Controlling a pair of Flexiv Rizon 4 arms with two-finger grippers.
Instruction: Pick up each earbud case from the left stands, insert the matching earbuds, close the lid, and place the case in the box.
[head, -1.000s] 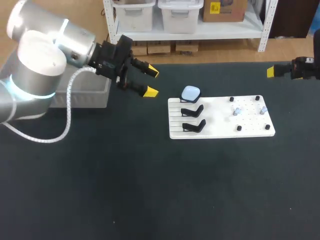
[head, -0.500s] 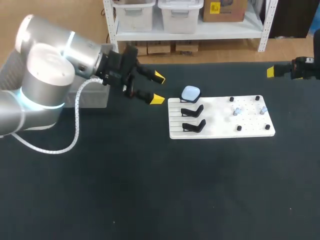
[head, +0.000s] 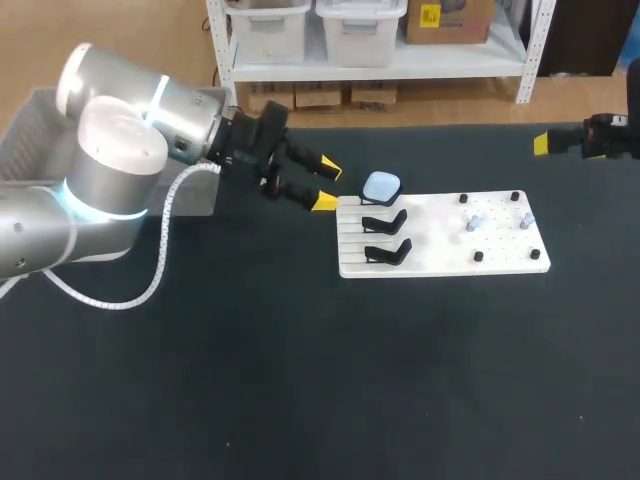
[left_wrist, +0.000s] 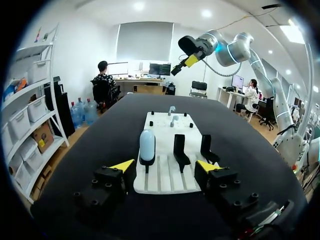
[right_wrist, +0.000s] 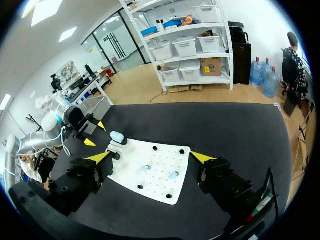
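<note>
The left gripper is held just above the black table, close beside the left end of a white board, and its yellow-tipped fingers are spread apart with nothing gripped between them. In the left wrist view the same gripper is seen open, and the pale blue earbud case is seen just ahead of it, standing upright on a black stand. From the head view the earbud case is found on the rearmost of three stands at the board's left end; the two empty black stands are lined up in front of it. Two small pale earbuds are set among black pegs on the board's right half. A grey box is partly hidden behind the left arm at the table's far left. The right gripper is held well apart from the board, above the table's right rear part, and its fingers are parted wide, with nothing held.
</note>
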